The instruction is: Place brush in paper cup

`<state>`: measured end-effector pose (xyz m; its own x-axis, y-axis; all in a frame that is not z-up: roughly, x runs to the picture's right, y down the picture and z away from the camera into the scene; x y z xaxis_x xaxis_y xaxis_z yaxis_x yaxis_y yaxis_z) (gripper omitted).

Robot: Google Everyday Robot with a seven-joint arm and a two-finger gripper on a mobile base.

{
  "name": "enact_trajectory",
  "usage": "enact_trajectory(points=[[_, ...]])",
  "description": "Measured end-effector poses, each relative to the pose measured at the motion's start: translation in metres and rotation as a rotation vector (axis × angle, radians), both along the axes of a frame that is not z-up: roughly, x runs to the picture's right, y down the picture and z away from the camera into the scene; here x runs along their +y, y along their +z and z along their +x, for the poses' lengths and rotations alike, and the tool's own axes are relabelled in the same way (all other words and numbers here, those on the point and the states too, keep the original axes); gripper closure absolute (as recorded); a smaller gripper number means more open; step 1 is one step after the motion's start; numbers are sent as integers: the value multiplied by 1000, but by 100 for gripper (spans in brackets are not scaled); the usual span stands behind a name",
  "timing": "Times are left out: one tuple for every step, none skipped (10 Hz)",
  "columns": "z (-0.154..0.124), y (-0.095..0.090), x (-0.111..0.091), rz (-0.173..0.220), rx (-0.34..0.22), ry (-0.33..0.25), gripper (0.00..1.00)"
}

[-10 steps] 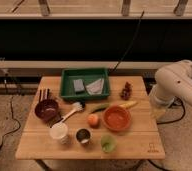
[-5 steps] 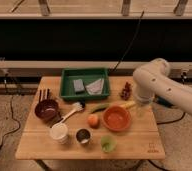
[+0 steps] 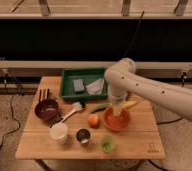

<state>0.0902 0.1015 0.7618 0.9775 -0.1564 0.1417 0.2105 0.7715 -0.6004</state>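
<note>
Slim white dish brush (image 3: 69, 113) lies flat on the light wooden table (image 3: 139, 144), just in front of the green rectangular plastic tray (image 3: 65, 84), off its left half as I look on. The bristled head points toward the tray, and the long handle slants away from the tray to a dark tip. Nothing holds it.

The plain white paper cup (image 3: 59, 132) stands upright farther out from the tray than the brush, close to the handle's dark tip. I cannot tell if the two touch.

Inside the tray lie a grey block-shaped sponge (image 3: 79, 85) and a pale folded cloth (image 3: 95, 87). Just off the tray's left front corner sits a dark red round bowl (image 3: 46, 109), with a few dark sticks (image 3: 43, 93) between it and the tray's left side.

The white robot arm (image 3: 154, 92) reaches in from my right, bends over the tray's right end and drops down in front of it. Its gripper (image 3: 118, 108) hangs just in front of the tray's right front corner, over a round orange bowl (image 3: 116, 121). Whether it is spread or closed I cannot tell. It is well apart from the brush.

Also in front of the tray, an orange round fruit (image 3: 93, 120) sits beside the orange bowl. Farther out stand a shiny dark metal cup (image 3: 83, 135) and a small green cup (image 3: 107, 144).
</note>
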Motion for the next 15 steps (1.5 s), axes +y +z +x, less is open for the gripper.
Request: enact_trajectory(points=[[-15,7,0,-10,-26,-6,35],[-29,13,-1,-19,-49,-9,35],[-49,19,-2,-30,-80,-13,35],[-64,23,-5,-34,-105,-14,35],[-75,27,-7,-38,-125,-16,35],[-88,31,-8,-45,-148,-22,35],[-100,35,-5,-54,-172,-33,35],[-108,39,-2,-63,-188,-39,35],[-120,42,0,-68,-207,-45,35],[-137,46,0,-71,-236,-58,35],[-146,48,-2,-69,-256,-70,35],[-153,49,-4,-66,-273,-81,35],[-166,49,-5,-60,-298,-97,35],[-182,47,-6,-52,-328,-118,35],[-188,48,-6,-46,-343,-138,35]])
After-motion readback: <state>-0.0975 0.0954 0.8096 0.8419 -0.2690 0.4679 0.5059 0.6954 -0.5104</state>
